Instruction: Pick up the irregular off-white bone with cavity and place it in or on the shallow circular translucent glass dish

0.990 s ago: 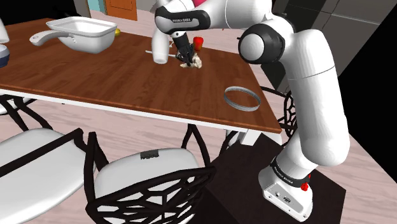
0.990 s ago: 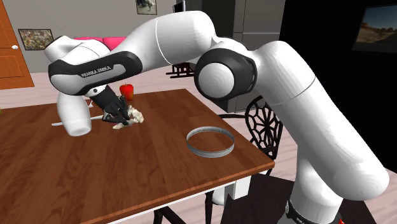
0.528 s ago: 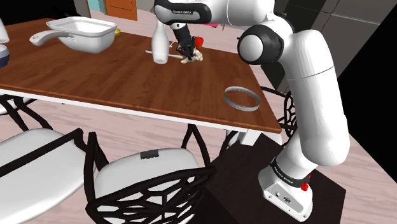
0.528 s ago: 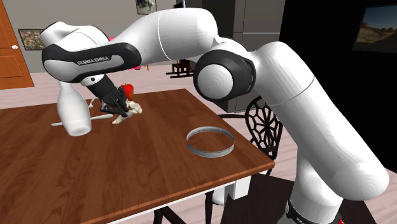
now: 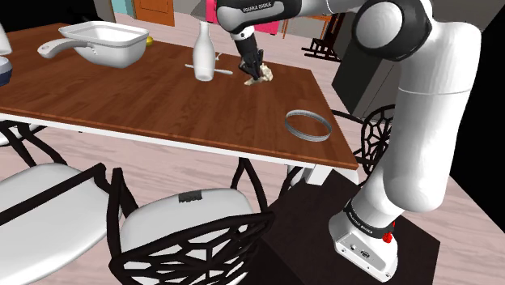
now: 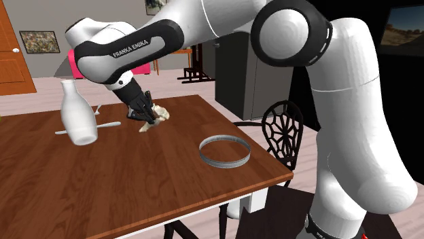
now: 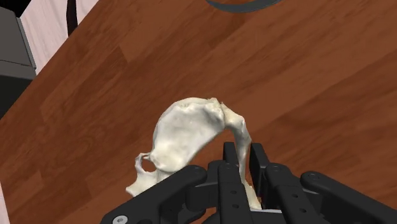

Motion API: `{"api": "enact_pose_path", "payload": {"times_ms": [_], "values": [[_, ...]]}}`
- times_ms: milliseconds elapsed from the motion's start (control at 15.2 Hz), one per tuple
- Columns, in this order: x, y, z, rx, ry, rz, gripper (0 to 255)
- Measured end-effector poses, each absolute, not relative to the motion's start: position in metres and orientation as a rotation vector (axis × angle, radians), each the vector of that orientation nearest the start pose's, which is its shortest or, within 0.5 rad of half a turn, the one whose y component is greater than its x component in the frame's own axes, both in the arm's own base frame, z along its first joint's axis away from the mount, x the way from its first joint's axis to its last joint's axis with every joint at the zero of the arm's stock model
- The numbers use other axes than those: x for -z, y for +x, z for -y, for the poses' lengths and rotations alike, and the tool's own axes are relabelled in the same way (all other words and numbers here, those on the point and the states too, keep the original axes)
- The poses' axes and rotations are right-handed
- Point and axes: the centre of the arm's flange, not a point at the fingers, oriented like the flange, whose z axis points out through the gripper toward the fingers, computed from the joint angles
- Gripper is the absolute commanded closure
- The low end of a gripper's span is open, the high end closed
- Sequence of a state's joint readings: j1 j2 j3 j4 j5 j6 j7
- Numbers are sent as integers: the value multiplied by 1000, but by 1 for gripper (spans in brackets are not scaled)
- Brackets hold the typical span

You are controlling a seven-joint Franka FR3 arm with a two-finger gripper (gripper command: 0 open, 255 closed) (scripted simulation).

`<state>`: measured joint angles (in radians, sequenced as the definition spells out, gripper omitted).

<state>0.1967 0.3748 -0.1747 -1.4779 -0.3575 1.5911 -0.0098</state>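
My black gripper [image 5: 254, 71] [image 6: 149, 116] [image 7: 240, 167] is shut on the off-white bone [image 5: 260, 76] [image 6: 155, 117] [image 7: 188, 134], an irregular curved piece with a small hole. I hold it lifted above the brown table [image 5: 146, 93] [image 6: 136, 183] [image 7: 318, 89], near its far side. The shallow glass dish [image 5: 307, 125] [image 6: 223, 150] [image 7: 245, 4], a thin translucent ring, lies on the table toward its near right corner in the shoulder view, apart from the bone.
A white bottle [image 5: 205, 53] [image 6: 75, 119] stands beside a white utensil [image 6: 92, 127]. A white pan [image 5: 101, 42] sits at the far left of the shoulder view. Black wire chairs [image 5: 186, 235] [image 6: 282, 139] ring the table.
The arm has swung toward the shoulder view's right, carrying the bone away from the bottle and higher off the table. The bottle now stands uncovered.
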Motion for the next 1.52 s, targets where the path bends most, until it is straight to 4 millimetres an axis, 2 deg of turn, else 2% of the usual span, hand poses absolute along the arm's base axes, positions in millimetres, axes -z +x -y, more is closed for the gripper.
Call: {"api": "enact_pose_path", "payload": {"times_ms": [1254, 1320, 1518], "values": [[-457, 394, 36, -451, -3528, 159, 255], [-456, 375, 40, -455, -3528, 161, 255], [-446, 360, 40, -452, -3528, 160, 255]]}}
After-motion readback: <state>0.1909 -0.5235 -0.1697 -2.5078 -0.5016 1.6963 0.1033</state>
